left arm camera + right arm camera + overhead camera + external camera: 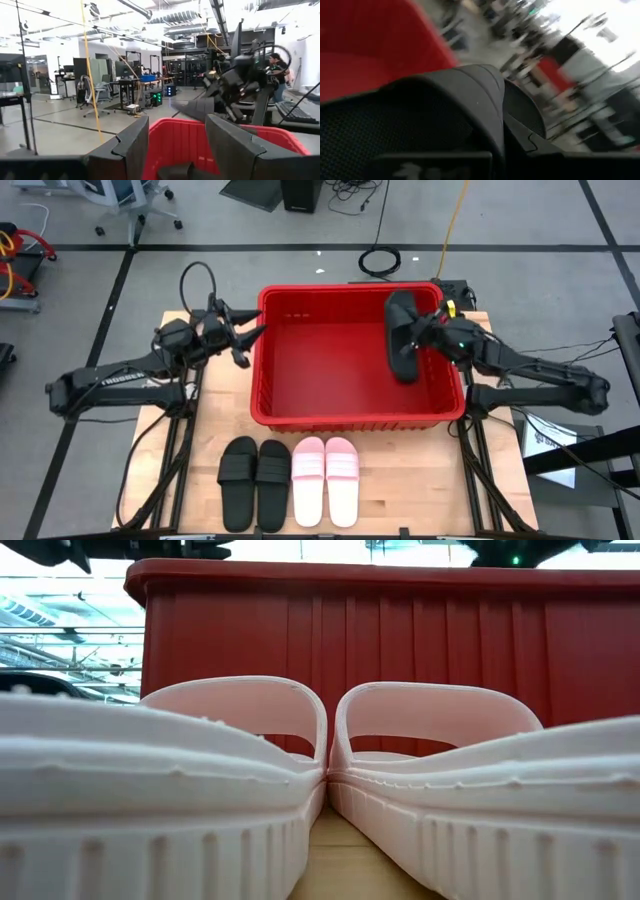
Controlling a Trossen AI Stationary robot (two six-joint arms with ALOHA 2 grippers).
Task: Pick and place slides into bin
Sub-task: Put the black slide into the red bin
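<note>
The right gripper (420, 330) has its jaws clamped on a black slide (401, 335) above the bin (300, 412); release it low, inside the rim. The left gripper (243, 340) waits beside the bin, jaws apart and empty.

My overhead camera looks straight down on the ribbed red plastic bin (356, 412); my table-level camera sits against the two light pink slides (240, 770), facing that bin's wall.

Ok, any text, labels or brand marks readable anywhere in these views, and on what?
"TROSSEN", white letters along the left arm, high view.
White lettering below the black slide in the right wrist view: too blurred to read.
White sheet beside the table's right edge: print too small to read.
Bin, pink slides: no markings visible.
</note>
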